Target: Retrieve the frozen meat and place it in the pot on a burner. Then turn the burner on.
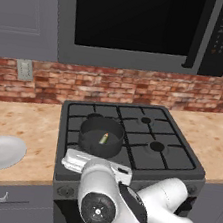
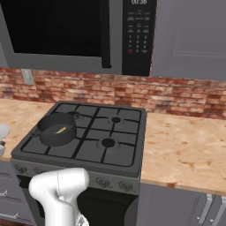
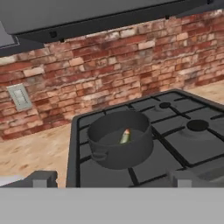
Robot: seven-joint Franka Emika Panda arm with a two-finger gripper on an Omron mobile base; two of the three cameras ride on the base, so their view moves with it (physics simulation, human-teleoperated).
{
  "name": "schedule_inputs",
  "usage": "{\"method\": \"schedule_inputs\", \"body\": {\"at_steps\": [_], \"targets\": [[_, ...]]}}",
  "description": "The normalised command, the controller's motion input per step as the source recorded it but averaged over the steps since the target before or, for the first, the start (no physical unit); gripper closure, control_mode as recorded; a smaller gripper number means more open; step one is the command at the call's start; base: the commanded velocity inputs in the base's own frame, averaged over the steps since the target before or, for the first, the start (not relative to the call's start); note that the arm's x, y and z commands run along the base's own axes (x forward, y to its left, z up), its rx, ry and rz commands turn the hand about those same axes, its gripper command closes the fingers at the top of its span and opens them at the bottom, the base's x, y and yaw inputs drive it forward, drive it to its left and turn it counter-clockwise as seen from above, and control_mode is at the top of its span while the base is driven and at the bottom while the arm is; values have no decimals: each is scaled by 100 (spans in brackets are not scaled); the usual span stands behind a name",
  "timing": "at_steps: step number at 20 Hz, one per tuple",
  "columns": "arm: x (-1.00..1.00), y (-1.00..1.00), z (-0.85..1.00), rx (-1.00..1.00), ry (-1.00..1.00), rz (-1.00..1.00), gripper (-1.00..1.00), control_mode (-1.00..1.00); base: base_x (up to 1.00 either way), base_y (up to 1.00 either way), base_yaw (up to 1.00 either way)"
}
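Your claw (image 3: 111, 178) is wide open and empty — both tips sit low at the near edge of the hand view, spread well apart, aimed over the stove's front edge toward the back wall.

Fish (image 1: 103, 138) is already in the pot (image 1: 101, 136), lying flat on the pot's floor, near the middle. The pot sits on the front-left burner, just ahead of the claw and slightly right of its centreline. So judge the placing step done — what's left is the burner.

The relation that matters now: the knobs (image 2: 104, 181) run along the stove's front panel, below the grate and under the claw's present line of sight. You'd need to drop down and come in at the panel, not reach forward. Which knob drives the front-left burner can't be told from here; the leftmost is a fair guess.

Room: the pot's near handle (image 3: 99, 155) faces you, so stay below the grate edge to avoid nudging it. The white plate (image 1: 0, 151) is on the worktop (image 1: 25, 126) to the left, well apart. The right-hand burners (image 1: 156, 146) are bare. Farther back are the brick wall and the microwave (image 1: 141, 24) overhead, clear of a low move.
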Motion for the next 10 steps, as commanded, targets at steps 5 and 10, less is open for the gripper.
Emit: {"method": "schedule_inputs", "body": {"at_steps": [5,10], "targets": [[-64,2,-64,0,-3,4,-100,-100,0,0,0],[-25,0,-71,-4,-8,12,-100,-100,0,0,0]]}}
